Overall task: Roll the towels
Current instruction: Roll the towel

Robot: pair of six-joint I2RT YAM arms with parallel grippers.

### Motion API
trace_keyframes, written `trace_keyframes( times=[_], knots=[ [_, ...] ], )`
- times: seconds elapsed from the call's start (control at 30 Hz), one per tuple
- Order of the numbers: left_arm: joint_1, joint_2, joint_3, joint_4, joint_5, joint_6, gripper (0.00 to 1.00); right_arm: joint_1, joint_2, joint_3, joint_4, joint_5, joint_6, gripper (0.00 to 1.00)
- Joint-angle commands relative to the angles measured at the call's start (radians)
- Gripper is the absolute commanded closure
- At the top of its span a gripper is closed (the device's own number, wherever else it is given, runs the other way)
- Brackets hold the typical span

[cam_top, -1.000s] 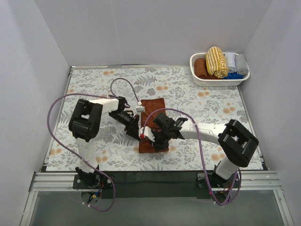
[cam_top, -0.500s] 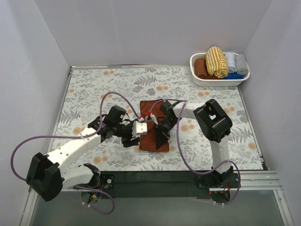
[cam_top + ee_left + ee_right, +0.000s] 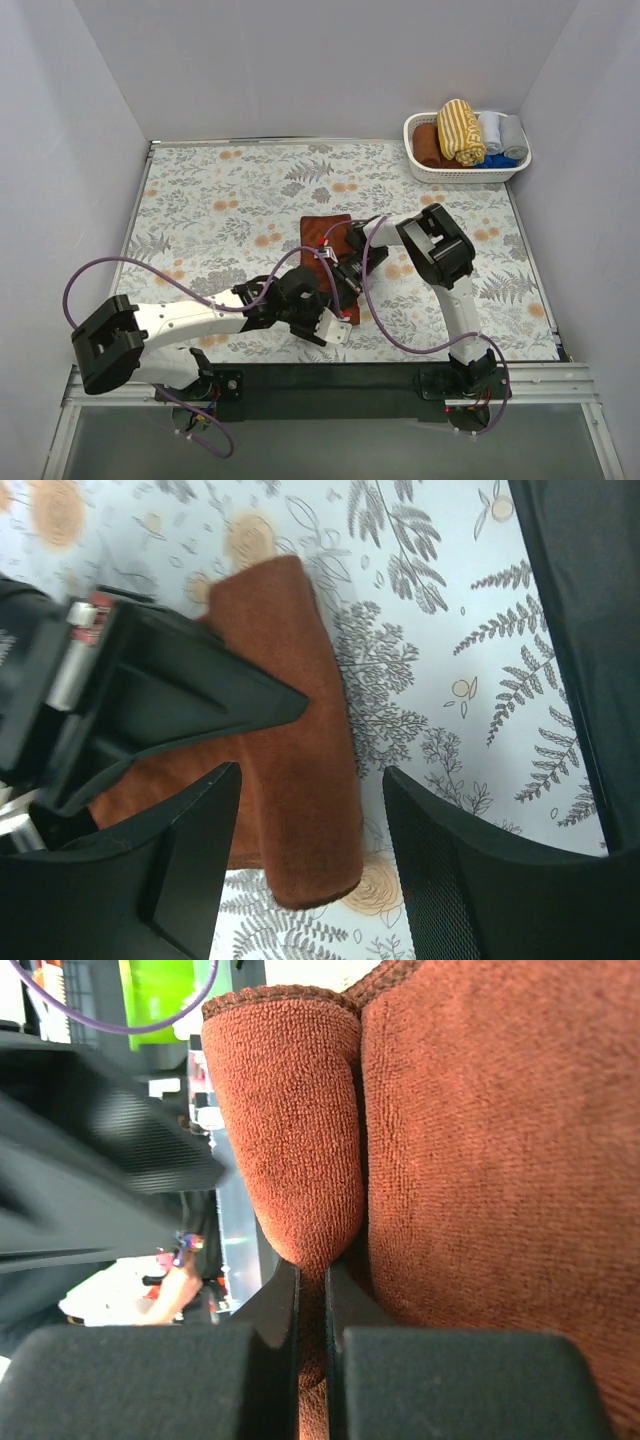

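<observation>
Gripping one rust towel [image 3: 480,1160] — right tool [image 3: 312,1280] — one striped towel [image 3: 460,130] apart

No legible txt or labels.

From above, the left hand [image 3: 318,315] and right hand [image 3: 347,268] cover the near end of the brown towel [image 3: 323,232]. In the right wrist view, the left hand beside it is blurred.

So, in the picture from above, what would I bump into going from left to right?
Left arm's black elbow, rust-brown towel, then in the white basket: brown roll, yellow striped towel, grey rolls.
</observation>
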Motion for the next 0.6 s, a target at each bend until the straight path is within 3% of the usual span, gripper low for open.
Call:
trace_keyframes(
  times=[0.0, 0.17, 0.27, 0.33, 0.47, 0.57],
  knots=[
    [-0.024, 0.048, -0.035, 0.109, -0.091, 0.047, 0.46, -0.004, 0.051, 0.012, -0.002, 0.117, -0.051, 0.99],
    [-0.024, 0.138, -0.067, 0.148, -0.140, 0.042, 0.54, -0.008, 0.036, 0.017, -0.010, 0.106, -0.041, 0.99],
    [-0.024, 0.201, -0.067, 0.126, -0.160, 0.030, 0.72, -0.010, 0.017, 0.017, -0.014, 0.105, -0.032, 0.98],
    [-0.023, 0.217, -0.049, 0.085, -0.126, 0.005, 0.85, -0.013, 0.002, 0.006, -0.017, 0.105, -0.023, 0.91],
    [-0.023, 0.197, -0.040, 0.018, -0.054, -0.007, 0.98, -0.037, -0.024, 0.017, -0.020, 0.143, 0.006, 0.80],
    [-0.021, 0.207, -0.012, -0.076, 0.025, -0.009, 1.00, -0.088, -0.038, 0.089, -0.043, 0.192, 0.024, 0.73]
  ],
)
